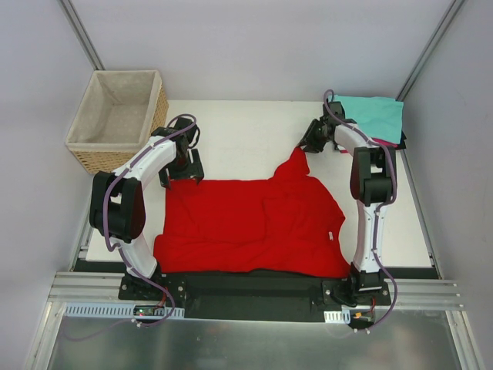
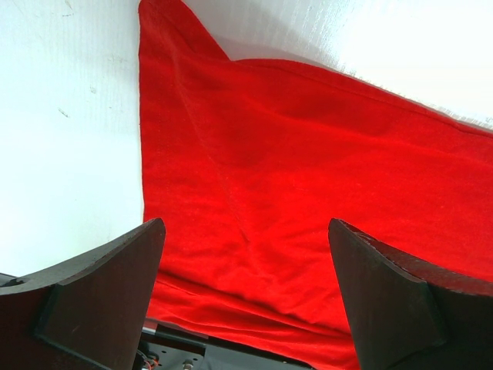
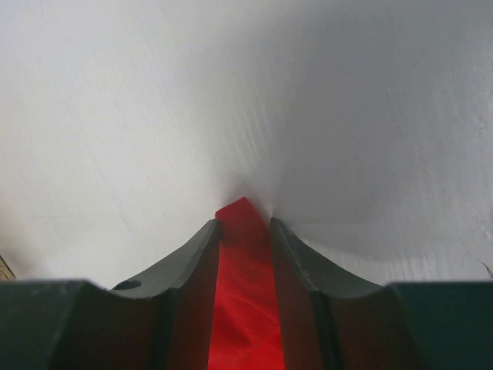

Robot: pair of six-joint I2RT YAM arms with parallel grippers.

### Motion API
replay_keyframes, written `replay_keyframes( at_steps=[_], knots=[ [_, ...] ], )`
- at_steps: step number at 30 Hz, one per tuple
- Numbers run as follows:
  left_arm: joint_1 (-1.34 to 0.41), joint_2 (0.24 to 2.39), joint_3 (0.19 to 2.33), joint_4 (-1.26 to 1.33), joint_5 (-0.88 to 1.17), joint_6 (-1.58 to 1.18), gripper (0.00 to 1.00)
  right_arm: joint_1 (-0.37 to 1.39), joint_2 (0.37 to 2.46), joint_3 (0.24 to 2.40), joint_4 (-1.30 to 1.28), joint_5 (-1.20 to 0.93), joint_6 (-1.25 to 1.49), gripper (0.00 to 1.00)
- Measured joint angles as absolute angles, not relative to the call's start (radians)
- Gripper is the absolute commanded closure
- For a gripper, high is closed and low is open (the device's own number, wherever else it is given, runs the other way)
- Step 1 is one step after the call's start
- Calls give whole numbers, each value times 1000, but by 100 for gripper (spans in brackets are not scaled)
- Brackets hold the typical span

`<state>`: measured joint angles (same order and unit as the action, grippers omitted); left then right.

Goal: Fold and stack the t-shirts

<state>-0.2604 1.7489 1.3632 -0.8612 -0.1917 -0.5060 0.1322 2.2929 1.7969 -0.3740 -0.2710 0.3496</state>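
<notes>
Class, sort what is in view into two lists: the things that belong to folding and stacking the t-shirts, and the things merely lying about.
Belongs to the job:
red t-shirt, spread out
teal t-shirt, folded, far right corner

Lying about:
wicker basket, far left

The left arm and right arm have white link covers, black joint housings, purple cables and dark tapered fingers.

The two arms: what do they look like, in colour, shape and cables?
Both the left arm and right arm have white shells, black joints and black bases. A thin purple cable loops along each. The fingers are dark, tapering wedges.
</notes>
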Motion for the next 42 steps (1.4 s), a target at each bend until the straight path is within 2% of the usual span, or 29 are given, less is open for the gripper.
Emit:
replay_keyframes(
  at_steps=[9, 11, 14, 16, 17, 19, 23, 30, 34, 40, 42],
  knots=[
    [-260, 1749, 1363, -861, -192, -505, 13, 133, 2308, 1797, -371, -276, 359, 99],
    [-260, 1751, 1363, -861, -192, -505, 24, 133, 2308, 1797, -372, -275, 360, 99],
    [-260, 1752, 1363, -859, -192, -504, 32, 133, 2308, 1797, -372, -275, 361, 99],
    [-249, 1752, 1357, -846, -189, -503, 33, 134, 2308, 1797, -371, -274, 359, 99],
    [-242, 1752, 1349, -833, -180, -502, 30, 134, 2308, 1795, -370, -275, 359, 99],
    [-213, 1747, 1319, -798, -139, -501, 15, 135, 2305, 1790, -366, -275, 358, 99],
    [-134, 1741, 1268, -762, -68, -503, 1, 138, 2288, 1761, -353, -274, 353, 99],
    [-64, 1733, 1251, -696, 19, -492, 1, 144, 2249, 1697, -334, -275, 339, 99],
    [-57, 1733, 1254, -670, 57, -464, 14, 147, 2240, 1684, -332, -275, 329, 99],
    [-37, 1733, 1258, -632, 76, -441, 20, 150, 2232, 1671, -326, -275, 321, 99],
    [-23, 1733, 1258, -624, 64, -429, 25, 152, 2232, 1671, -326, -275, 320, 99]
  ],
)
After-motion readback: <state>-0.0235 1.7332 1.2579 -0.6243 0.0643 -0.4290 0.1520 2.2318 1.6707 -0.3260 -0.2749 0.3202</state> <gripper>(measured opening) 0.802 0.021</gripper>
